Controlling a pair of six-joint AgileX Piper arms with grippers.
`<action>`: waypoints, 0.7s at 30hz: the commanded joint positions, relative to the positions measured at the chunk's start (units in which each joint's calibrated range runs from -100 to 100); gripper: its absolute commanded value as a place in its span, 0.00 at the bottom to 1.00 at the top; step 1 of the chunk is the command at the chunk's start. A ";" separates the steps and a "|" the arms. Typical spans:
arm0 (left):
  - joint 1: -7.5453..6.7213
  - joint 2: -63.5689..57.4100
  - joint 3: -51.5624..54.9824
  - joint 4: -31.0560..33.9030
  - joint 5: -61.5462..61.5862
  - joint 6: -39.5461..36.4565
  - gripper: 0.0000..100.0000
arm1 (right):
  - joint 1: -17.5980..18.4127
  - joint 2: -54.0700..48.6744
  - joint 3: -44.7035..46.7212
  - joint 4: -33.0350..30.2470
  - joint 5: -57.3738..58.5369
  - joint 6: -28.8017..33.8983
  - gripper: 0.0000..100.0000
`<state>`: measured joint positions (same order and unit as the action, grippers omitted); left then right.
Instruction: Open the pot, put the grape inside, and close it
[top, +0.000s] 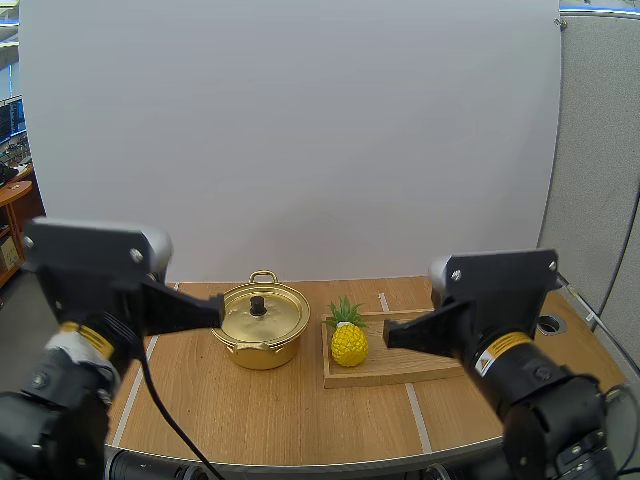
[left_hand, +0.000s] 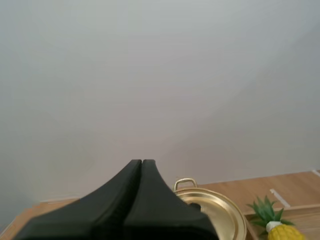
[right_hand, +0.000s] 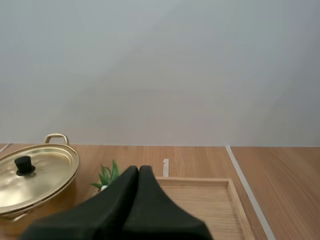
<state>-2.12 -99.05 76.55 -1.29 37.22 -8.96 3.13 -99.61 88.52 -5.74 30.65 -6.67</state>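
Observation:
A gold pot (top: 262, 345) stands on the wooden table with its lid (top: 280, 318) on; the lid has a black knob (top: 258, 304). To its right a yellow toy pineapple (top: 349, 343) with green leaves stands on the left end of a wooden tray (top: 410, 365); I see no grapes. My left gripper (top: 215, 312) hangs shut just left of the pot, above table height. My right gripper (top: 390, 335) hangs shut over the tray, right of the pineapple. The left wrist view has the shut fingers (left_hand: 142, 162) before the lid (left_hand: 220, 210). The right wrist view has the shut fingers (right_hand: 138, 168) before the tray (right_hand: 200, 200).
White tape lines (top: 412, 400) run across the table (top: 250, 410). A round hole (top: 549, 324) sits at its right edge. Bare table lies in front of the pot and tray. A white screen stands behind.

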 joint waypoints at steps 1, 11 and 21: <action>-0.04 0.00 11.50 1.29 -13.77 -0.20 0.00 | -0.16 -0.39 4.46 -1.42 -5.44 -0.42 0.00; -0.04 -0.22 23.45 1.59 -17.81 0.91 0.00 | -0.16 -0.39 11.48 -1.42 -4.59 -0.33 0.00; -0.04 -0.22 23.45 1.29 -8.47 0.50 0.00 | -0.16 -0.39 11.48 -1.00 0.78 -0.08 0.00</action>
<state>-2.12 -98.99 99.95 0.00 27.94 -8.08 3.13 -99.75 100.00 -6.75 31.39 -6.67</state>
